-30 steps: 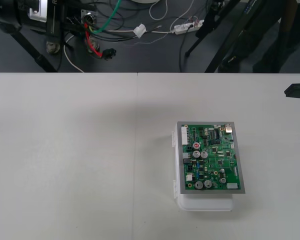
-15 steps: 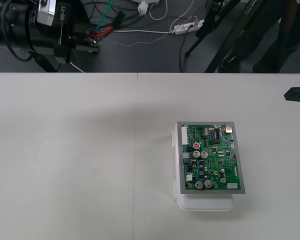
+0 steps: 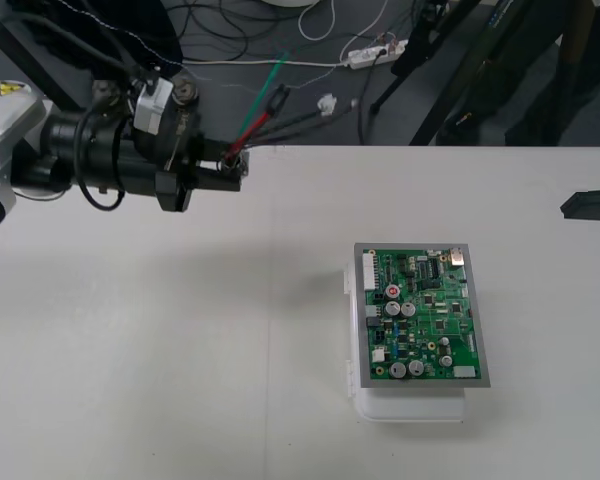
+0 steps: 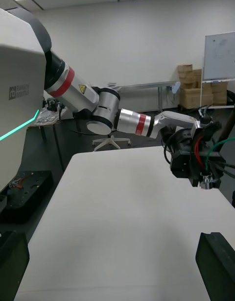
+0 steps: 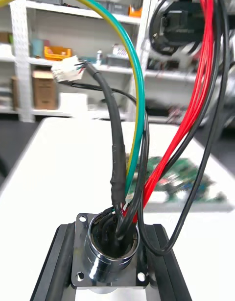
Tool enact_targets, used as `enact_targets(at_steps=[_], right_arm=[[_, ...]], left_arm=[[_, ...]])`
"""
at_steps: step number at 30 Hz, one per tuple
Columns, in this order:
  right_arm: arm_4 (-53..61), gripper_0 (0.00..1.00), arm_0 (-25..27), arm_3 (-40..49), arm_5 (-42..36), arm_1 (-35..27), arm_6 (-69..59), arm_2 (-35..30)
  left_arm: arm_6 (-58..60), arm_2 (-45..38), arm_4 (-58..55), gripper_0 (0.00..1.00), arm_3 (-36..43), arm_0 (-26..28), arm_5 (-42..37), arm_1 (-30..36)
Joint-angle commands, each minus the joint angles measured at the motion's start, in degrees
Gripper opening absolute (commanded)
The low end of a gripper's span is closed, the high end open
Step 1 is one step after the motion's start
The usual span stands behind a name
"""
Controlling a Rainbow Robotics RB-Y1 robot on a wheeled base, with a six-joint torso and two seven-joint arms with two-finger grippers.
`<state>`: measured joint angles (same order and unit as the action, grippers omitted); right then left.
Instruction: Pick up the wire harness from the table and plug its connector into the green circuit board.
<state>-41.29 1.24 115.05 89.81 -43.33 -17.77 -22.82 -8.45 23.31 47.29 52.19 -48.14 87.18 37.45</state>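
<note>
The green circuit board [image 3: 420,315] sits on its white base right of the table's middle. My left gripper [image 3: 230,172] hangs over the table's far left part, shut on the harness's round metal socket [image 5: 108,254]. Red, black and green wires [image 3: 265,122] fan out from it toward the far edge, ending in a small white plug [image 3: 328,103] in the air. In the left wrist view the wires [image 5: 139,134] rise from the socket, with the plug [image 5: 68,68] high up and the board [image 5: 183,179] beyond. My right gripper [image 3: 590,278] waits open at the right edge.
Dark floor with cables, a power strip [image 3: 375,53] and tripod legs lies beyond the far edge. In the right wrist view the left gripper [image 4: 203,176] holds the harness above the bare table [image 4: 112,213], beyond the right arm's right-hand finger.
The left arm has swung in from beyond the far left edge toward the table, carrying the harness. It now points right toward the board. The right arm has stayed put.
</note>
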Motion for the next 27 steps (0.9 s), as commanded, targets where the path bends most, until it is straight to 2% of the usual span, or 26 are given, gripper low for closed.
enact_targets(at_steps=[1,11,20,27], right_arm=[[1.6,1.0,0.9,2.2,0.2,-1.7,-2.6,0.7],[1.9,1.0,0.4,0.7,0.2,-1.7,-3.4,-1.6],[1.8,1.0,-2.6,1.1,0.2,-1.8,-7.4,3.0],[-1.2,1.0,-8.1,0.6,0.2,-1.8,-9.7,4.7]], left_arm=[[3.6,-1.1,0.2,0.0,6.6,4.6,2.8,-2.8],[17.1,-1.1,0.2,0.0,11.3,9.6,2.8,-7.1],[32.4,-1.1,-1.1,0.0,25.6,17.5,2.8,-8.2],[45.3,-1.2,-1.4,0.0,35.8,23.1,2.8,-9.1]])
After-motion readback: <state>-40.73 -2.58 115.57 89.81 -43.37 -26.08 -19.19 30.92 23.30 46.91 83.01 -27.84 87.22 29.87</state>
